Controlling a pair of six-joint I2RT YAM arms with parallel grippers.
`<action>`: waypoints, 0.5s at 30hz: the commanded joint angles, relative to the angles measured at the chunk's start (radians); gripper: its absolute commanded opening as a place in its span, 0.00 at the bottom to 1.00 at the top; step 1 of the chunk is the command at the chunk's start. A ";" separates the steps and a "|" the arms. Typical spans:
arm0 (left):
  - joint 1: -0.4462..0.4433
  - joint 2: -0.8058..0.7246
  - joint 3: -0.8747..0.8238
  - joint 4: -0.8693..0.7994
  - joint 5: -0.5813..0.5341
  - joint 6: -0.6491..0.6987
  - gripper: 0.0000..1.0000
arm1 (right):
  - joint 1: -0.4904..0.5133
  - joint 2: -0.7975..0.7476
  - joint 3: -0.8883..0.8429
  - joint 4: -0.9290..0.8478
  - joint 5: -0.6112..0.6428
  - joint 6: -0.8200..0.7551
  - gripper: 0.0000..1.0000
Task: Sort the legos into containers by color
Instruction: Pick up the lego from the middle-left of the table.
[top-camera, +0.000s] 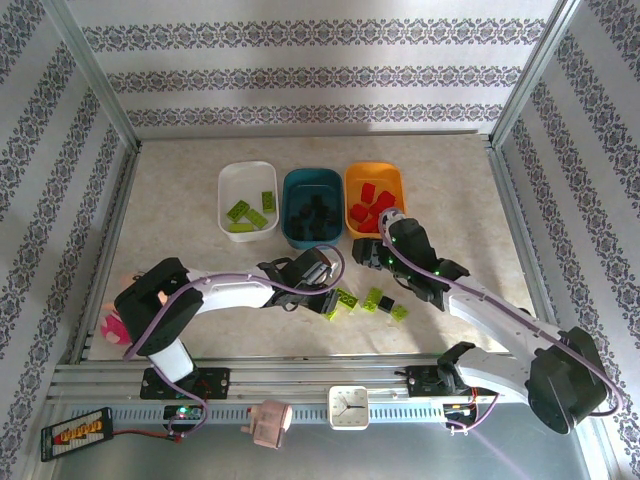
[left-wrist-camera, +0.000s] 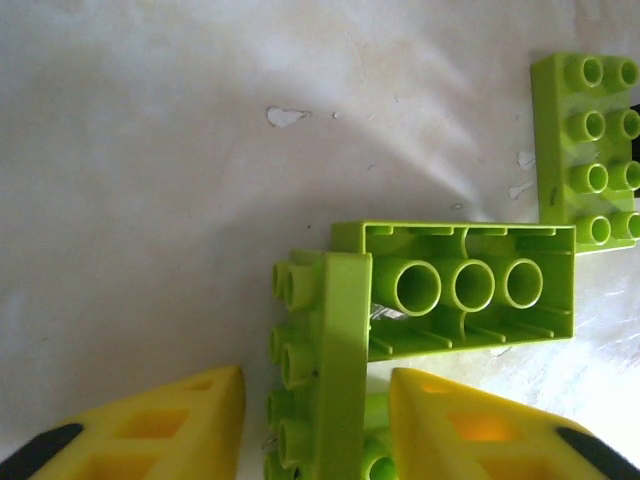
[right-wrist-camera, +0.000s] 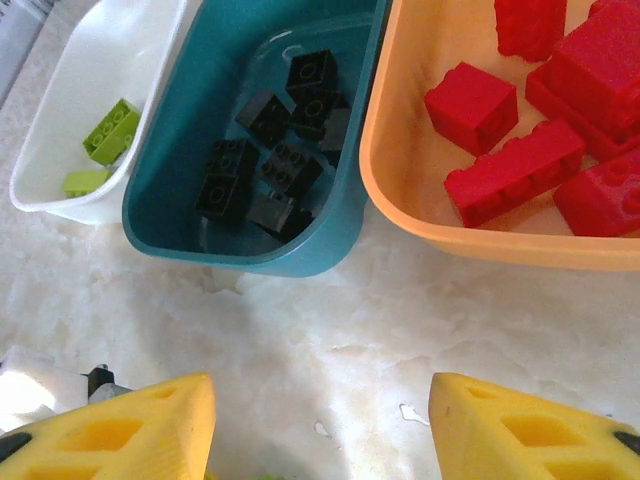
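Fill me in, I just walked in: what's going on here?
The left gripper's fingers flank a lime green studded plastic brick on the table, not yet clamped. The right gripper hovers open and empty before the white plastic tub, dark teal tub and orange tub, which hold green, black and red bricks. A few bricks lie loose.

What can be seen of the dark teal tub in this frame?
The dark teal tub is a shallow rounded-rectangle container of glossy plastic with a rolled rim. It stands upright on the pale marbled table. It is the middle one in a row of three, with the white tub on its left and the orange tub on its right, both rims close against it. Only black lego bricks lie inside, several of them jumbled on its floor.
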 joint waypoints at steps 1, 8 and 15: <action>0.008 0.007 0.019 0.019 0.005 0.009 0.36 | -0.013 -0.025 -0.017 -0.013 0.019 0.008 0.59; 0.014 -0.014 0.010 0.025 -0.003 0.001 0.21 | -0.013 -0.026 -0.023 -0.011 0.016 0.013 0.59; 0.030 -0.055 -0.013 0.024 -0.059 -0.023 0.10 | -0.014 -0.028 -0.029 -0.007 0.014 0.016 0.59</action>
